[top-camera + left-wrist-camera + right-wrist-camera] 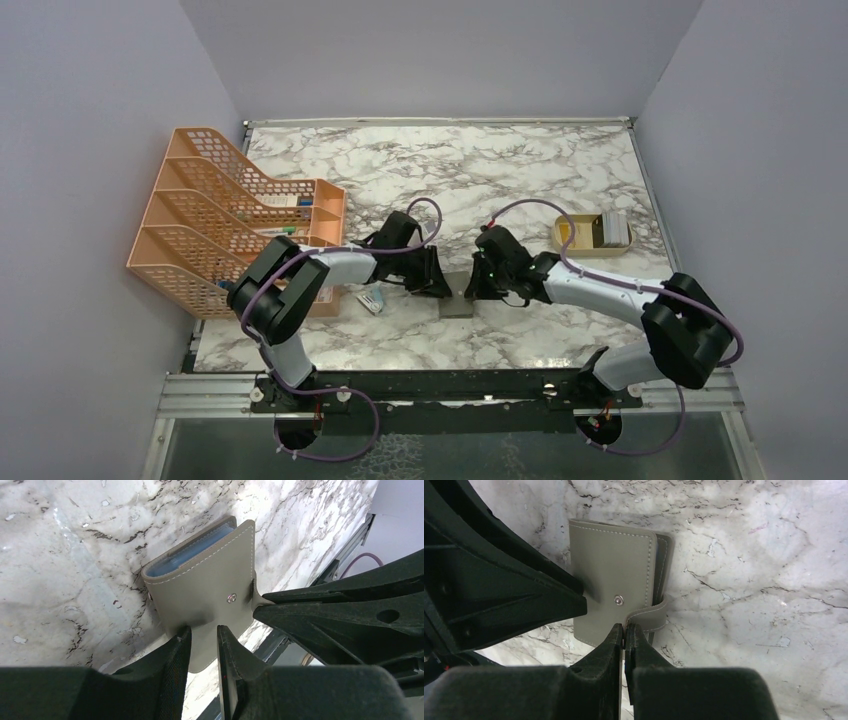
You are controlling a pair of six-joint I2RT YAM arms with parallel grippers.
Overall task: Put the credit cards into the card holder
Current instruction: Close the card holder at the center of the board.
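Card holder (609, 570) lies closed, grey face up, on the marble table (749, 580) between the two arms. The right gripper (625, 627) has its fingers pressed together on the end of the snap tab (649, 616). The left gripper (203, 630) stands partly spread, tips on or just above the grey face near the snap (618, 600), clamping nothing.

With the snap already undone, I'd judge the right should hold the tab up and away while the left pins the face flat.

The long axis runs away from the right fingers. The tab wraps the long edge away from the left gripper, and the short end showing the blue pockets (195, 550) faces away from the left fingers.
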